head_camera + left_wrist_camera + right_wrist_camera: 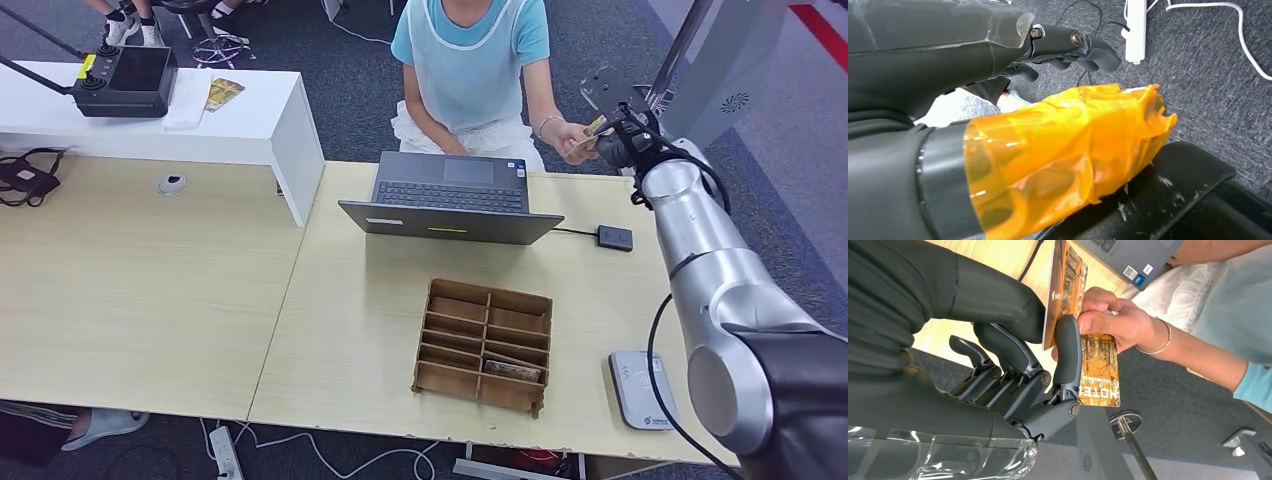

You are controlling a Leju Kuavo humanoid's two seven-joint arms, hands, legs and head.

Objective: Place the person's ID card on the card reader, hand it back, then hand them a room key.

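Handing over the key card

Passing step: the robot's right hand (1013, 355) pinches an orange forest-print card marked HOTEL (1064, 290) between thumb and finger, arm stretched over the far right table edge. The person's hand (1113, 322) grips what looks like a folded sleeve of the same print, touching the robot's fingers (1068, 355). One card or two, cannot tell.

Judged step: last one, room key handover, since the print reads as a hotel key. The white flat card reader (641, 390) sits bare at the near right edge, beside the brown wooden slotted box (483, 345) with one card in it.

Next move likely calls for loosening the pinch once the person has firm hold, then drawing the arm back.

Left hand (1068, 45) hangs over grey carpet, fingers open, holding nothing.
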